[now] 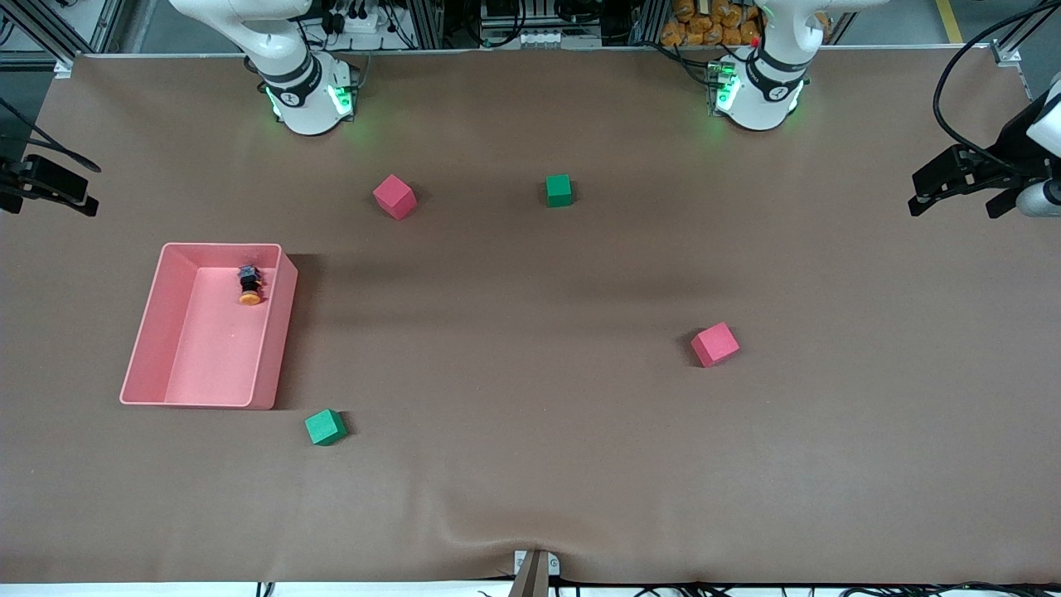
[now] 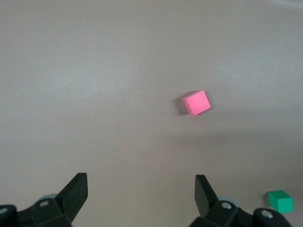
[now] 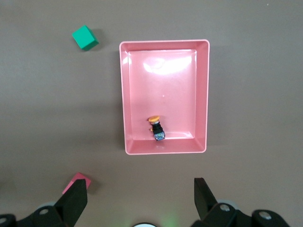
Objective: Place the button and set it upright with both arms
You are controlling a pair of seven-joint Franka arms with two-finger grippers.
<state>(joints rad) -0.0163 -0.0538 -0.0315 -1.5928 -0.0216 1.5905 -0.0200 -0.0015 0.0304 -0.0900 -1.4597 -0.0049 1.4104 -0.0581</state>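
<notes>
The button point(image 1: 249, 285) lies on its side in a pink tray point(image 1: 166, 332), near the tray's wall closest to the robots' bases, orange cap pointing toward the front camera. It also shows in the right wrist view point(image 3: 155, 128). My right gripper point(image 3: 140, 187) is open and empty, high over the table between the tray and the right arm's base point(image 1: 307, 95). My left gripper point(image 2: 140, 182) is open and empty, high over bare table near the left arm's base point(image 1: 758, 87). Both hands show at the edges of the front view.
Loose cubes lie on the brown table: a pink-red one point(image 1: 394, 196) and a green one point(image 1: 559, 190) near the bases, a pink-red one point(image 1: 714, 344) toward the left arm's end, and a green one point(image 1: 325, 427) beside the tray's corner nearest the front camera.
</notes>
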